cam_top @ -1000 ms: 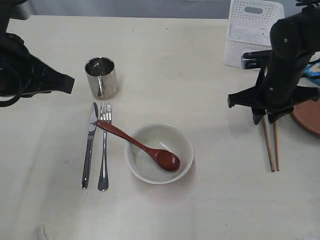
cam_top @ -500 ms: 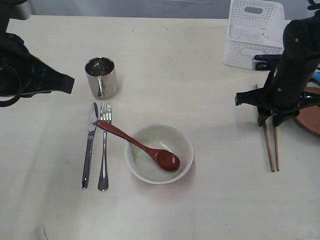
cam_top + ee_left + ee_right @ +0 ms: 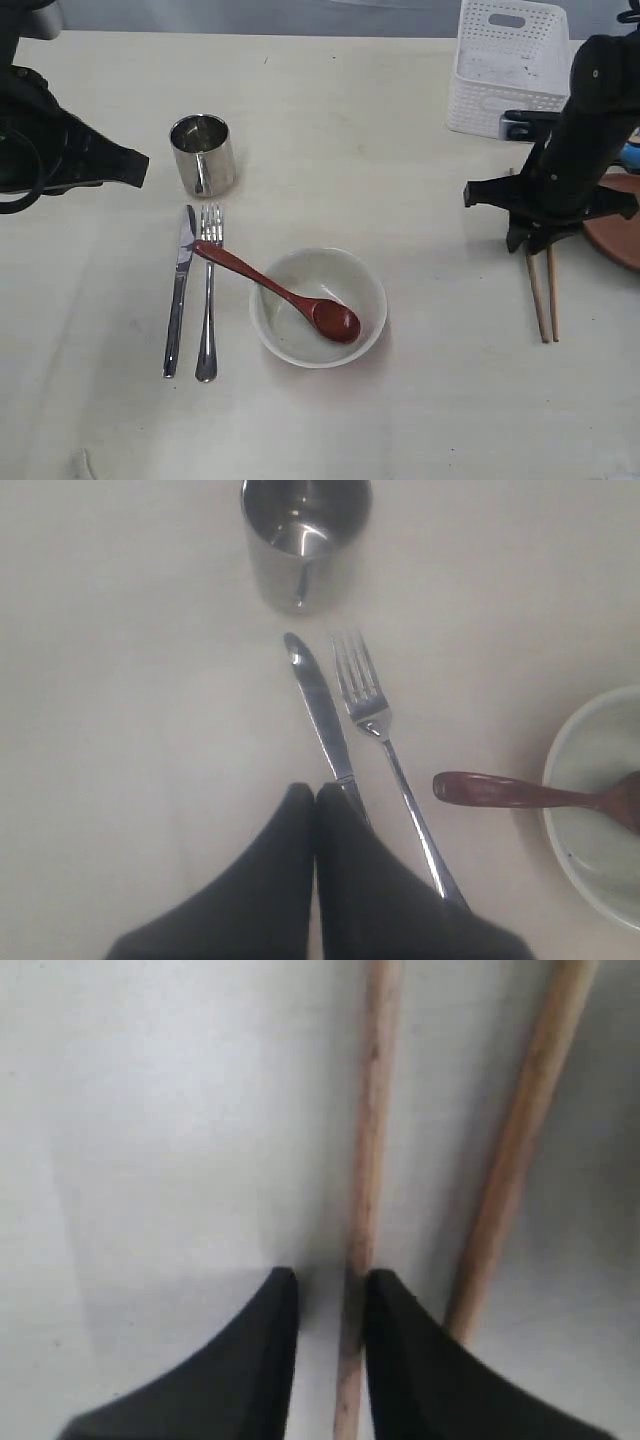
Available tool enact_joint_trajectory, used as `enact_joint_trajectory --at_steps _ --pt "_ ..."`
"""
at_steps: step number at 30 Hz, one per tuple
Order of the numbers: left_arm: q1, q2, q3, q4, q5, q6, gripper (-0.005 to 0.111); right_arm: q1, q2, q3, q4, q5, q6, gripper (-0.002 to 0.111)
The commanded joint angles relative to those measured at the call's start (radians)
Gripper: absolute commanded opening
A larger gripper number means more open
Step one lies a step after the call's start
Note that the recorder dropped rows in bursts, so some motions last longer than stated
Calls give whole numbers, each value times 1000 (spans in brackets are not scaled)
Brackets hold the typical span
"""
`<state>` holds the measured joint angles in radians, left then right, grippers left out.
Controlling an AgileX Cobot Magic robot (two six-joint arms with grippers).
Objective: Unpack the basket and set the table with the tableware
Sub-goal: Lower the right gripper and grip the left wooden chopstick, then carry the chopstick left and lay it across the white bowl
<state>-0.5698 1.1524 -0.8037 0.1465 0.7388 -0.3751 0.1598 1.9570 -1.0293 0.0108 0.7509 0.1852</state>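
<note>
The basket (image 3: 505, 75) sits at the worktop's (image 3: 400, 160) far right edge, and bare room lies between the bowl (image 3: 300, 275) and the chopsticks (image 3: 541, 305). Only the right wrist view shows the right end effector (image 3: 325, 1295) slightly parted astride one of them; I cannot tell if it grips. The left wrist view shows the left end effector (image 3: 316, 815) clenched and empty over the knife (image 3: 318, 705).

Your exterior view looks steeply down over the counter (image 3: 400, 420); the left wrist view shares its mug (image 3: 305, 540), the right hugs the chopsticks (image 3: 372, 1110).
</note>
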Motion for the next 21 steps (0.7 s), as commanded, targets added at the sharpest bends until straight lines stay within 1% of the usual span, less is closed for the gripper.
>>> enact_joint_trajectory --at_steps 1,6,9,12,21 --pt "0 -7 6 -6 -1 1 0 -7 47 18 -19 -28 -10 0" --pt "0 -7 6 -6 -1 1 0 -4 31 18 -19 -4 -21 -1" --pt "0 -7 6 -6 -1 1 0 27 -30 18 -19 3 -21 -1" --pt "0 -7 6 -6 -1 1 0 82 -114 18 -19 11 -21 -1" --pt "0 -7 6 -6 -1 1 0 314 -333 18 18 67 -21 -1"
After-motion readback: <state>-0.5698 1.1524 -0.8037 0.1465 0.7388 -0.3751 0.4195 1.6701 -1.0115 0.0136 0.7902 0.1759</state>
